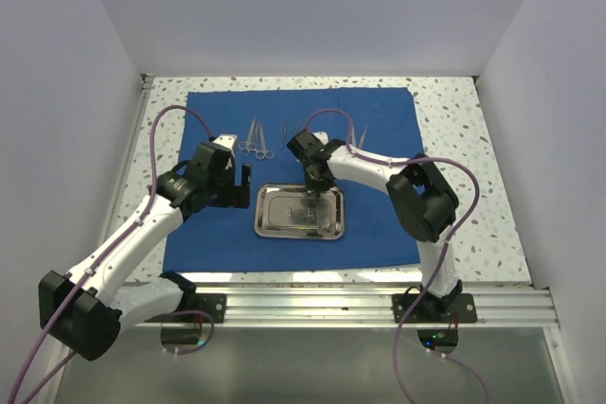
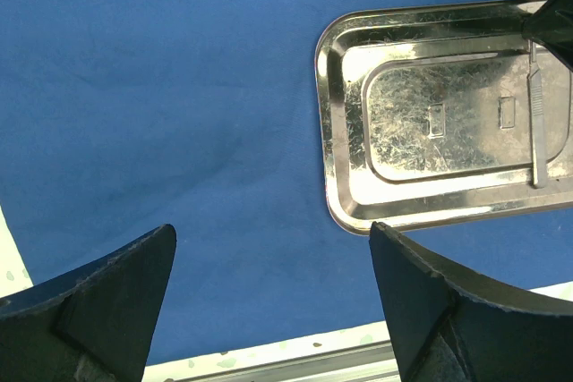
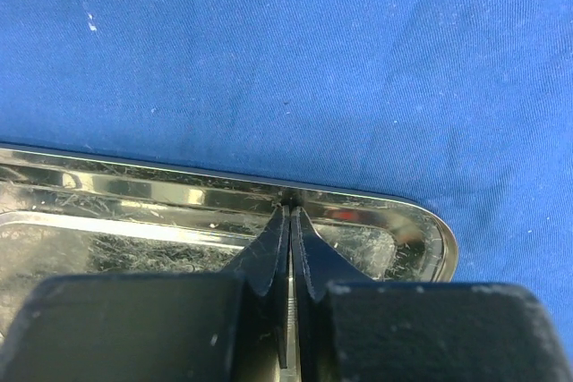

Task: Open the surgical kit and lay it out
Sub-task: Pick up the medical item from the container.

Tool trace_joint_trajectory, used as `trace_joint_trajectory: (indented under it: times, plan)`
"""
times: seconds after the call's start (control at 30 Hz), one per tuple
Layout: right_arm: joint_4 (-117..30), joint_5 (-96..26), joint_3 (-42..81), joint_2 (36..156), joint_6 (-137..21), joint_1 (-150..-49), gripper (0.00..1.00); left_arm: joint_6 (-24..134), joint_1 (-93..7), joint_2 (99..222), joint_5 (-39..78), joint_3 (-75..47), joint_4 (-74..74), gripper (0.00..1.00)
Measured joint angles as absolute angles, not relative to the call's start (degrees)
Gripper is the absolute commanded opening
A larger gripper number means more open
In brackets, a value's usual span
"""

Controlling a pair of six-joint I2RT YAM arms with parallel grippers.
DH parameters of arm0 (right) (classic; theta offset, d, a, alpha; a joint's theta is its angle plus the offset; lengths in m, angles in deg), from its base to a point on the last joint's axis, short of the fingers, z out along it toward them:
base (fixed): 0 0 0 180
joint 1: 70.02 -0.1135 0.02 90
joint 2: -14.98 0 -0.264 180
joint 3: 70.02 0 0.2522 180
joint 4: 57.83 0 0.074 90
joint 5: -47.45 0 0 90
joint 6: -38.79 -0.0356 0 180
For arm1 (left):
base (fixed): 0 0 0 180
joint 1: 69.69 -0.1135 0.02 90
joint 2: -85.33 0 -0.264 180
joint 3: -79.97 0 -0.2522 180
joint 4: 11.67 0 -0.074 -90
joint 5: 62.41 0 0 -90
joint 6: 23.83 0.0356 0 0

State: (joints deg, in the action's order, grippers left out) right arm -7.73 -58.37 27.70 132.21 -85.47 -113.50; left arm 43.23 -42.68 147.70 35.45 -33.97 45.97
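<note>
The royal-blue cloth (image 1: 379,120) lies spread flat on the table. The steel tray (image 1: 270,231) sits on its near middle. Scissors (image 1: 256,139) and other thin steel tools (image 1: 289,127) lie in a row on the cloth behind the tray. My right gripper (image 1: 313,196) is low over the tray's far rim (image 3: 179,181), shut on a thin steel instrument (image 3: 292,310). That instrument (image 2: 535,123) runs across the tray floor toward its near rim. My left gripper (image 1: 244,184) hovers open and empty above the cloth (image 2: 179,87), left of the tray (image 2: 331,131).
Speckled tabletop (image 1: 473,167) surrounds the cloth, with white walls on three sides. An aluminium rail (image 1: 331,305) carrying the arm bases runs along the near edge. More thin tools (image 1: 360,139) lie on the cloth beside the right arm.
</note>
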Motion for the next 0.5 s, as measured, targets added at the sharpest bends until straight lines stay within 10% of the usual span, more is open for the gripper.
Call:
trace_joint_trajectory:
  times: [0.5]
  plan:
    - [-4.62, -60.20, 26.43, 129.21, -84.95, -113.46, 0.00, 43.28, -42.68, 149.20, 35.41, -33.97, 45.86, 0.93]
